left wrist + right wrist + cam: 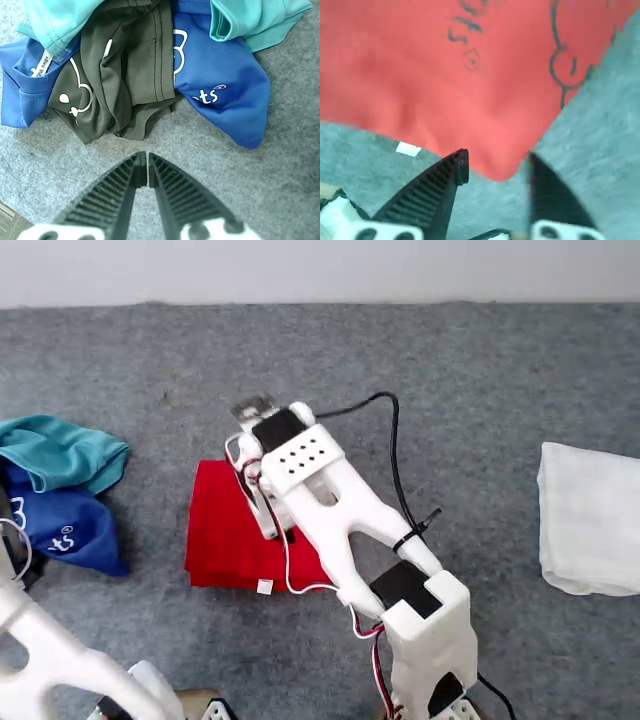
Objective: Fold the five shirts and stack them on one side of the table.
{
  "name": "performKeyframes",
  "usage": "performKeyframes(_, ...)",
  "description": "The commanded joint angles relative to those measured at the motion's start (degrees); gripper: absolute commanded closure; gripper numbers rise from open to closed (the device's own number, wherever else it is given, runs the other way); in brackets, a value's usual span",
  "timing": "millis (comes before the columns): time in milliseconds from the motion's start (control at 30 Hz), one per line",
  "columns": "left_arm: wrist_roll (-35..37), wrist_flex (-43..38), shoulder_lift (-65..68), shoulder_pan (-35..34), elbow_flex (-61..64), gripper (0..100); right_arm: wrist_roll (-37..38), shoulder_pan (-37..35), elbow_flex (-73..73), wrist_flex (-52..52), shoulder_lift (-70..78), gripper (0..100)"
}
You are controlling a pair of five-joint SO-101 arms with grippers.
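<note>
Shirts bunch together at the left of the bench (450,370): a teal shirt (60,450), a blue shirt (65,525) and an olive shirt (125,75). The left hand (148,157) is clenched and empty, just beside them. In the middle, a corner of the red shirt (225,530) lies between the fingers of the released right hand (497,157). A folded white shirt (590,520) lies at the right.

The red shirt (470,75) carries thin dark line drawings, perhaps navy; they blur up close. The blue shirt (220,95) has white print, the olive shirt (125,75) white outline figures. The teal shirt (250,20) and white shirt (590,520) look plain. The table (450,370) is speckled grey. My left claw (148,159) is ribbed black.
</note>
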Motion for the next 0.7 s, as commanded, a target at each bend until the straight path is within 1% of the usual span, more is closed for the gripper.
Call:
performKeyframes(0, 0.44, 0.35, -1.23, -0.18, -0.31, 99, -5.71, 0.04, 0.44, 0.75, -1.80, 62.0)
performKeyframes(67, 0.44, 0.18, -1.23, -0.18, 0.04, 99, -6.15, 0.04, 0.44, -0.84, 0.40, 60.8)
performKeyframes(333, 0.26, -0.09, -1.23, -0.44, 1.80, 99, -6.59, 0.13, 0.44, -7.52, 14.11, 60.8)
performKeyframes(433, 0.18, -0.09, -1.23, -0.44, 1.54, 99, -6.59, 0.13, 0.35, -8.04, 18.86, 63.0)
performKeyframes(500, 0.18, -0.09, -1.23, -0.44, 1.45, 99, -6.51, 0.48, 0.18, -8.04, 20.88, 70.3)
performKeyframes(567, 0.18, -0.09, -1.23, -0.44, 1.45, 99, -5.98, 1.54, -1.41, -7.16, 21.41, 82.2)
performKeyframes(633, 0.18, -0.09, -1.23, -0.44, 1.45, 99, -2.37, 3.56, -3.69, -5.85, 21.41, 96.9)
performKeyframes(667, 0.18, -0.09, -1.23, -0.44, 1.45, 99, -0.35, 4.79, -5.01, -5.14, 21.58, 99.8)
